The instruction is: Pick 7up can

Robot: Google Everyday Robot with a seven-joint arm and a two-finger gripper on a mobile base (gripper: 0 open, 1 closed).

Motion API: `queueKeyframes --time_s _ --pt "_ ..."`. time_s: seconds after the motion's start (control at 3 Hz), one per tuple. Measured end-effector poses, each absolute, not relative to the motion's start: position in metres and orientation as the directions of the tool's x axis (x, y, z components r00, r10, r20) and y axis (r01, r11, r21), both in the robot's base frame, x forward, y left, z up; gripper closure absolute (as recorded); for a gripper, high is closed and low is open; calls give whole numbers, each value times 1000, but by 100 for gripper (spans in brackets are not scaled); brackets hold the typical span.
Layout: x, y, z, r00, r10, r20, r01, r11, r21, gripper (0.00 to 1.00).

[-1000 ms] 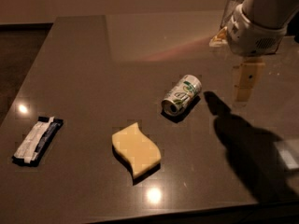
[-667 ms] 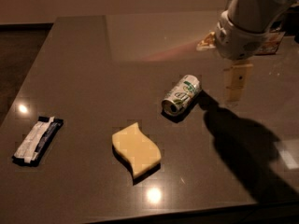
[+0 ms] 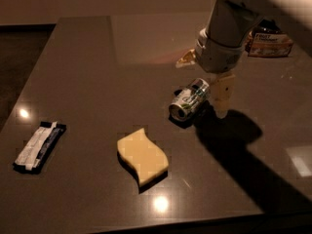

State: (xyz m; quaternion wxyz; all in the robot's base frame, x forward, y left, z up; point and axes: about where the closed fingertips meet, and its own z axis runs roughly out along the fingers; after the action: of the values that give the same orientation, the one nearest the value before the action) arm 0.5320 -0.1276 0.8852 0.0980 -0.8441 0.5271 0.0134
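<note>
The 7up can (image 3: 189,100) lies on its side near the middle right of the dark table (image 3: 97,72), its shiny round end turned toward the front left. My gripper (image 3: 212,87) hangs from the arm at the upper right, just above and to the right of the can. It is open and holds nothing. One beige finger (image 3: 222,94) points down close beside the can's far right end. The other finger shows at the left of the hand.
A yellow wavy sponge (image 3: 143,156) lies in front of the can. A black and white wrapped bar (image 3: 39,146) lies at the front left. A snack box (image 3: 269,42) stands at the back right, behind the arm. The table's front edge runs along the bottom.
My gripper has moved left and down toward the can; one finger now hangs right beside the can's right end. The can, sponge and bar have not moved.
</note>
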Motion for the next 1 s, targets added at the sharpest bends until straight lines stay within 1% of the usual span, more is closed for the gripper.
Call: queueKeyframes --time_s 0.33,0.67,1.0 --pt "530 -110 870 540 -830 -140 -842 -530 -101 0" --pt "526 -101 857 594 -791 -143 -802 -596 -38 18" --pt "526 -101 860 597 -790 -139 -800 -600 -21 49"
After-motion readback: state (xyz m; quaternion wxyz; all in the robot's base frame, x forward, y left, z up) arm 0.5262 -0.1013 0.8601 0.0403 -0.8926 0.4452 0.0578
